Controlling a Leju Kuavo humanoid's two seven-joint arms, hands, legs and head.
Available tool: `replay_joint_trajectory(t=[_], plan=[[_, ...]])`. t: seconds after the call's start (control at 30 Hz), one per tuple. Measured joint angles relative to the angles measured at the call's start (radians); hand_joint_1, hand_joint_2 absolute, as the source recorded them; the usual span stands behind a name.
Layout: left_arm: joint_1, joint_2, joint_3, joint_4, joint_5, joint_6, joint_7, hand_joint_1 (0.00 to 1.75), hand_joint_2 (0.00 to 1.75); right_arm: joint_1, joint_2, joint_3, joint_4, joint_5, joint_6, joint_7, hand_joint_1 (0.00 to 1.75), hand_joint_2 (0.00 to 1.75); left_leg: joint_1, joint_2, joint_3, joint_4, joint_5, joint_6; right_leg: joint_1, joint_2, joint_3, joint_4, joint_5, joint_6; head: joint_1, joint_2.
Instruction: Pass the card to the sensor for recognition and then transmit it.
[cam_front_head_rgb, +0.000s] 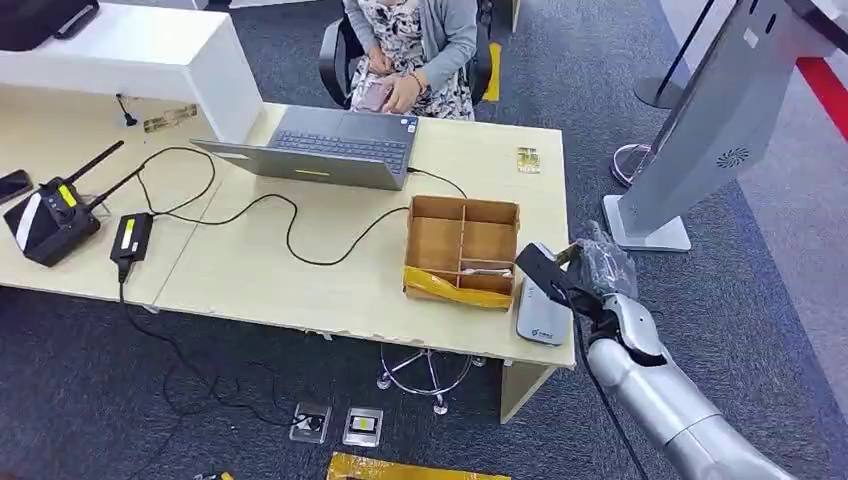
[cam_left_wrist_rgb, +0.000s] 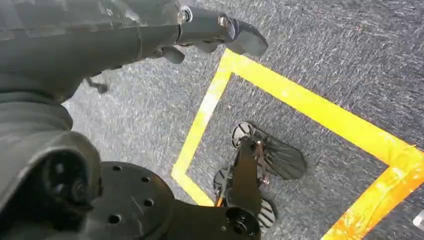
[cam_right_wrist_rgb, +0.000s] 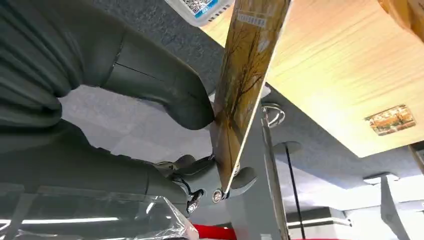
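Note:
My right hand (cam_front_head_rgb: 603, 283), partly wrapped in clear plastic, hovers at the table's front right corner. It pinches a thin card (cam_right_wrist_rgb: 243, 85) with a brown tree picture between thumb (cam_right_wrist_rgb: 172, 97) and fingers. In the head view the card (cam_front_head_rgb: 568, 255) is a small sliver just right of the sensor (cam_front_head_rgb: 541, 312), a grey-white reader lying on the table corner. The right wrist view shows the sensor's labelled edge (cam_right_wrist_rgb: 200, 7) close beyond the card's far end. My left hand (cam_left_wrist_rgb: 150, 30) hangs over the carpet, fingers stretched out and holding nothing.
A partitioned cardboard box (cam_front_head_rgb: 462, 250) stands just left of the sensor. A second card (cam_front_head_rgb: 528, 159) lies at the table's far right. A laptop (cam_front_head_rgb: 330, 150), cables and a black radio (cam_front_head_rgb: 52, 215) lie left. A person sits behind the table. A grey kiosk (cam_front_head_rgb: 700, 140) stands to the right.

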Motion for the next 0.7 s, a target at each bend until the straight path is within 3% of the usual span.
replay_joint_trajectory(t=[0.7], plan=[[0.011, 0.009, 0.066, 0.001, 0.040, 0.018, 0.013, 0.00, 0.00, -0.002, 0.008, 0.034, 0.082, -0.095, -0.029, -0.072, 1.75, 1.75, 0.000, 0.000, 0.000, 0.000, 0.000, 0.000, 0.000, 0.000, 0.000, 0.000, 0.000, 0.000, 0.000, 0.000]])
